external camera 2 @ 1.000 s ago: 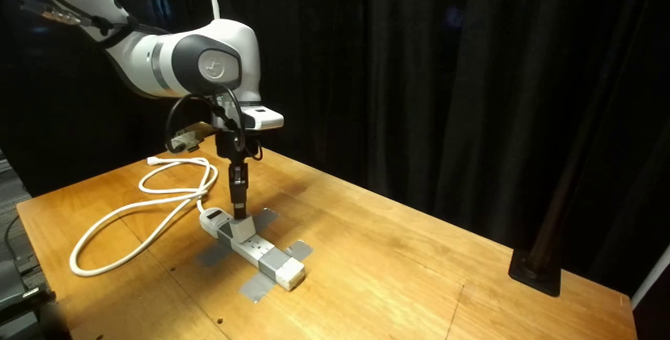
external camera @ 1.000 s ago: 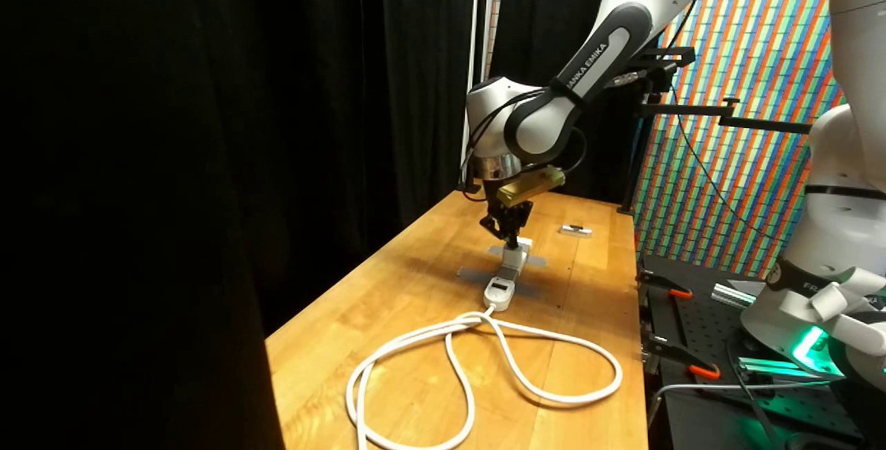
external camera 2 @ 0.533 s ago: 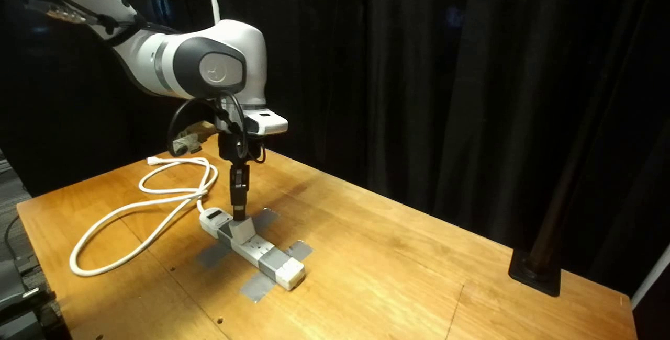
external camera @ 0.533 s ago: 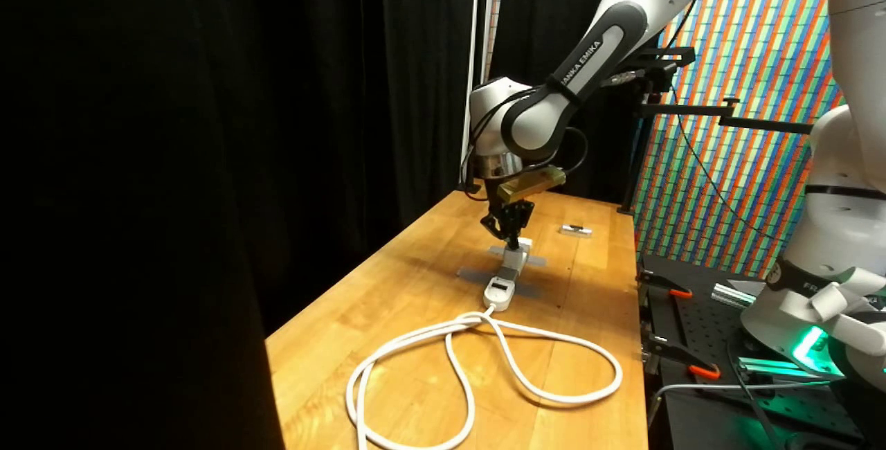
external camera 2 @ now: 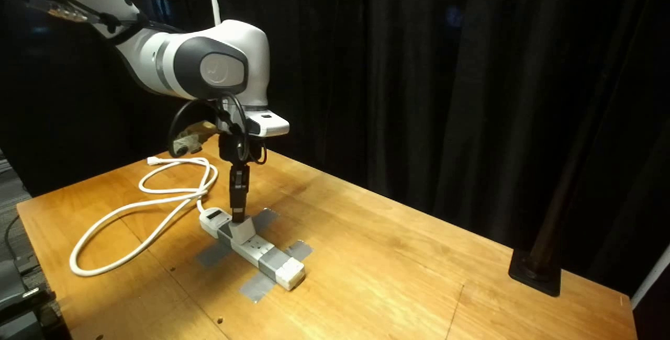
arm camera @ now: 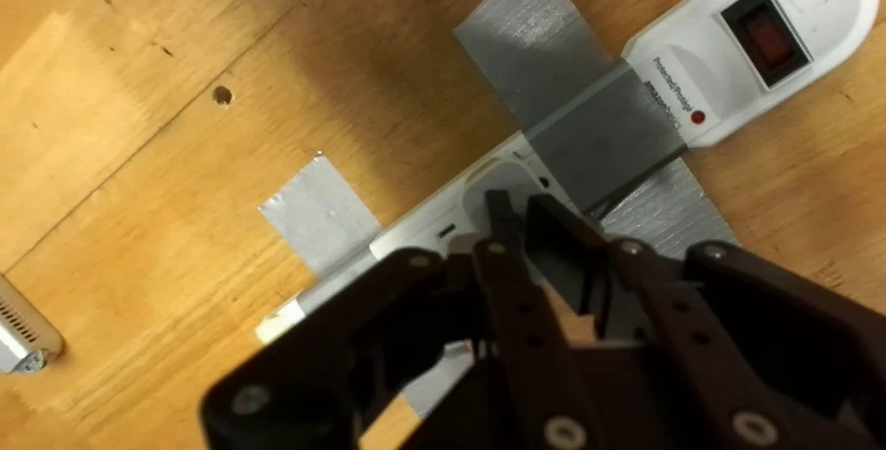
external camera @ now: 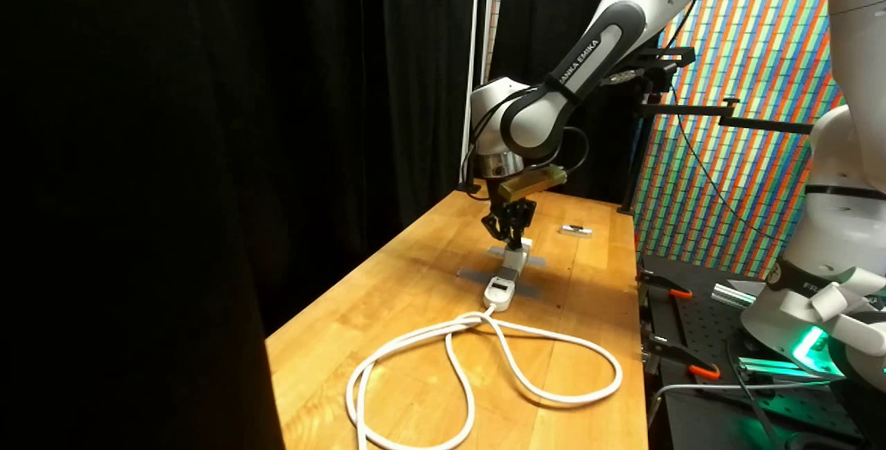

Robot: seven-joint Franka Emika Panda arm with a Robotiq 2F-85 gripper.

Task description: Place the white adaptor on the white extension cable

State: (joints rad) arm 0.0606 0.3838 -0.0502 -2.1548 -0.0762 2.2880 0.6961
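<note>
1. Apparently finding small white cube-like plastic adaptor [external camera 2: 243, 231] atop narrow oblong white plastic socket block [external camera 2: 255, 249] of white looped-cord extension cable [external camera: 569, 400].
2. Reading strips of grey duct tape [arm camera: 604, 133] across block as anchorage to brown wooden tabletop [external camera 2: 377, 277], likely against sliding under a push.
3. Seeing black two-finger gripper [arm camera: 519, 199] directly above, with fingers [arm camera: 502, 218] nearly together over a thin gap, seemingly touching adaptor's top rather than straddling its sides; probably pressing it home.
4. Finding no true container; counting dark socket slot [arm camera: 446, 230] just beside adaptor as nearest thing. Not making out prongs, so not judging depth of insertion.
</note>
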